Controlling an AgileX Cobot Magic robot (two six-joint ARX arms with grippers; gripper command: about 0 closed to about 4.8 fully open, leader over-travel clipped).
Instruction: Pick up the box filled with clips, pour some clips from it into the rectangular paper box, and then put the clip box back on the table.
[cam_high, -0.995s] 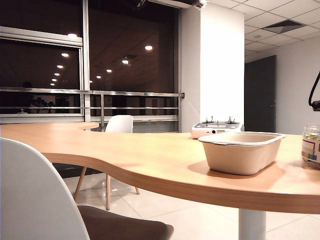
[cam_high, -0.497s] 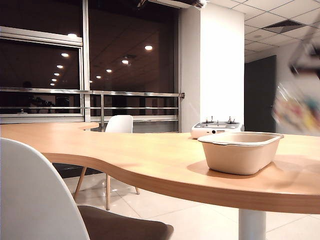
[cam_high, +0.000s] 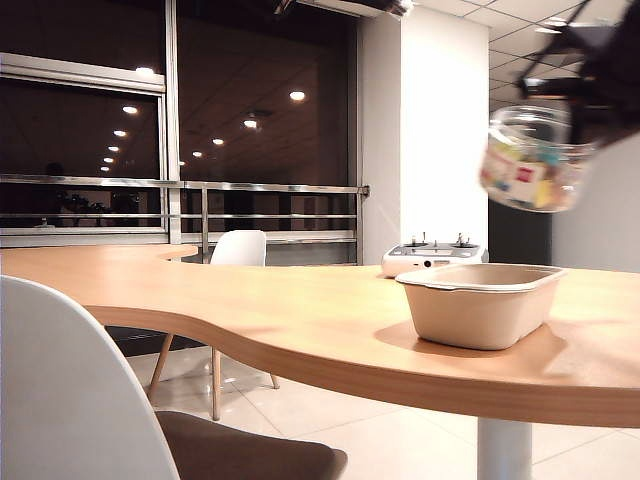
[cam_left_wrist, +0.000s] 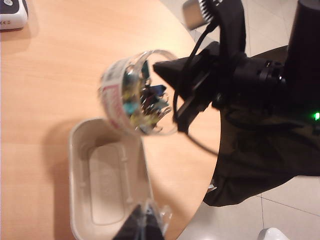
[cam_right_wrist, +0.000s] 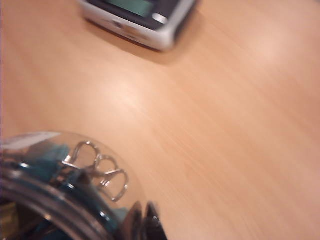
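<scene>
The right hand (cam_high: 590, 110) holds the box of clips (cam_high: 533, 160) in the air, up above the paper box (cam_high: 483, 303) and toward its right end, well clear of the table (cam_high: 300, 320). The tub is tilted, its open mouth tipped partly sideways, and the coloured clips (cam_left_wrist: 147, 102) sit bunched inside it. The right hand's fingers (cam_left_wrist: 172, 72) are closed on the tub's wall. The paper box stands upright on the table, and a white-grey controller (cam_high: 432, 258) rests behind it. The left hand (cam_left_wrist: 142, 225) is held high, back from the paper box, its fingers shut together on nothing.
</scene>
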